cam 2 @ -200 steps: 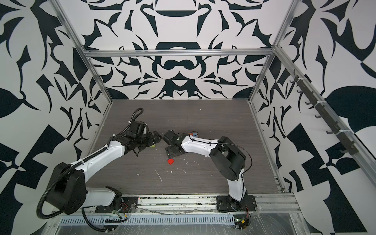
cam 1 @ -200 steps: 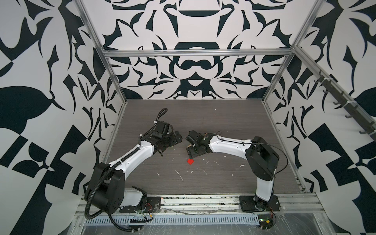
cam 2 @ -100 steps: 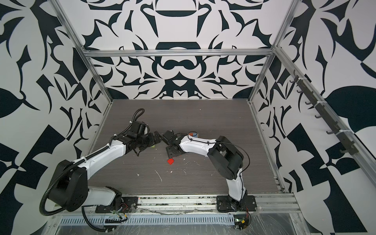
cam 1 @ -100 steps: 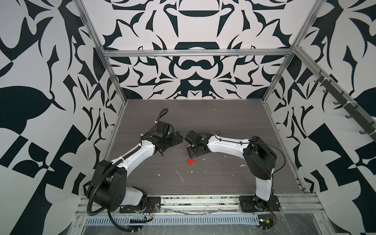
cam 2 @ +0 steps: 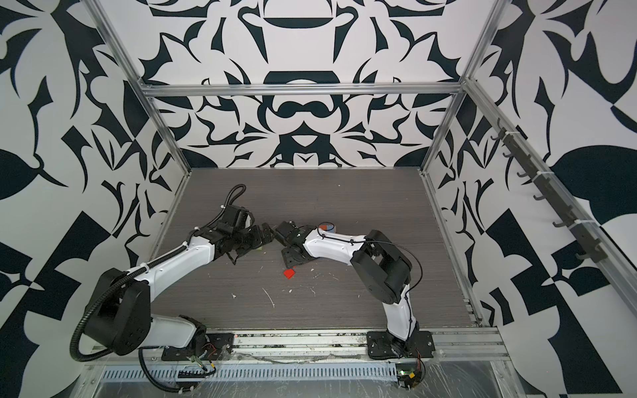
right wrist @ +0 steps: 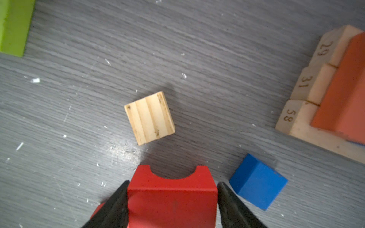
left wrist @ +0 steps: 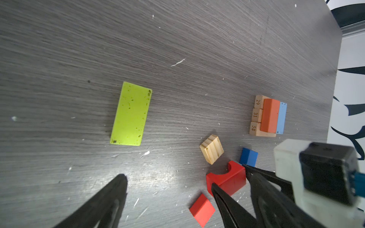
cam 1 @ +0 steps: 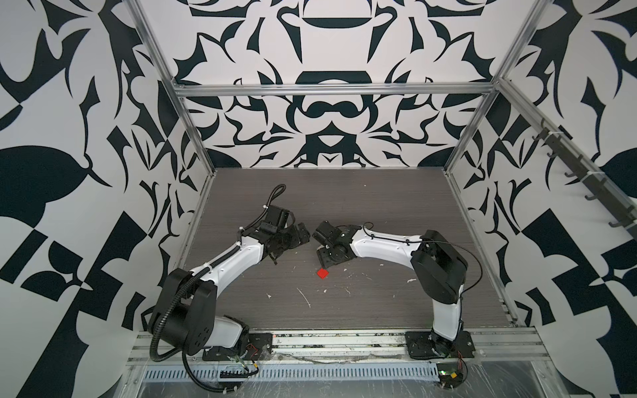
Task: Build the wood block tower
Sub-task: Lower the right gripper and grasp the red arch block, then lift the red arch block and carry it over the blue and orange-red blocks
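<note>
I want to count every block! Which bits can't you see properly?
Right wrist view: the tower runs off the edge.
Right wrist view: the green block cut off at the corner.
In both top views the left arm and right arm hide most blocks; the small red block shows.

Bare tabletop [left wrist: 177, 39] surrounds lime block [left wrist: 130, 114]; tan cube [left wrist: 211, 149] and blue cube [left wrist: 248, 157] stand near pile [left wrist: 269, 116].
</note>
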Controlling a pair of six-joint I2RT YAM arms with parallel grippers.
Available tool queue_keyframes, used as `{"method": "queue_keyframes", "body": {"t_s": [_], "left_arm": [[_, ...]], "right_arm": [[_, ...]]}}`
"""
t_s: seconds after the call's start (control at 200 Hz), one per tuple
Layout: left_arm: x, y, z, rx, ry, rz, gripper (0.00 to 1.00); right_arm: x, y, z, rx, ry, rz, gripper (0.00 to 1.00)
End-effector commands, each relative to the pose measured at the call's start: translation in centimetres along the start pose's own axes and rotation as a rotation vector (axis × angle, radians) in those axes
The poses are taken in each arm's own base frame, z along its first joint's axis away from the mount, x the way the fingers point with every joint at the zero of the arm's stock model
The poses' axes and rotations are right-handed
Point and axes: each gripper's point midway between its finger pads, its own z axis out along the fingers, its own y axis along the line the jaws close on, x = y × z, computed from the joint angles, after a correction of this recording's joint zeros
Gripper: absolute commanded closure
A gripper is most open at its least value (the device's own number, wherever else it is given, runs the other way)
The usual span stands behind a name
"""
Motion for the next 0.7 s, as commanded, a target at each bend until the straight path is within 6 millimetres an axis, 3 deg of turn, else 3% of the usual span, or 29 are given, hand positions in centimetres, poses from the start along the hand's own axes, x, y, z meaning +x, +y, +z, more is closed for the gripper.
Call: {"method": "queue_keyframes", "body": {"t_s": [0.0, 0.245, 0.335, 0.695], "left_arm": [[-0.2, -0.2, 0.1, 0.009, 0.002, -0.015, 0.0], [-0.1, -0.1, 0.1, 0.011, 0.001, -0.017, 0.0], [-0.1, -0.2, 0.1, 0.02, 0.004, -0.018, 0.01], [0.0, -0.7, 0.1, 0.042, 0.009, -0.019, 0.01]], "right_arm": [[-0.7, 0.1, -0.9, 0.014, -0.024, 0.009, 0.32], [-2.0, 0.1, -2.9, 0.007, -0.069, 0.013, 0.49], [-2.5, 0.3, -3.8, 0.007, -0.078, 0.011, 0.5], [-5.8, -2.8, -6.8, 0.068, -0.153, 0.084, 0.51]]}}
